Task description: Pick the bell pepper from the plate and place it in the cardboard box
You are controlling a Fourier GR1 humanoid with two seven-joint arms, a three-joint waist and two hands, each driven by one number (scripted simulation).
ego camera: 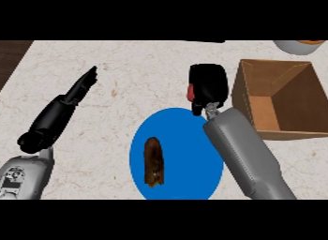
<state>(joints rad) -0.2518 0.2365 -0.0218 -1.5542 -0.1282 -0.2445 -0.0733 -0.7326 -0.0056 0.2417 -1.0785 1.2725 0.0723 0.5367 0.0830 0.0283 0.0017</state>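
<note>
Right hand [208, 84] curled around the red pepper [190, 92] (only a sliver shows at the hand's left edge), held above the counter [125, 61] between the plate [187, 136] and the box [284, 101]. Box open, just to the hand's right. A brown, elongated item [153, 161] lies on the blue plate. Left hand [80, 89] at left, fingers straight, holding nothing.

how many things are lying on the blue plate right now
1: a brown oblong food item lies left of centre on the round blue plate. The red bell pepper is off the plate, held in the right robot hand beside the brown cardboard box.
</note>
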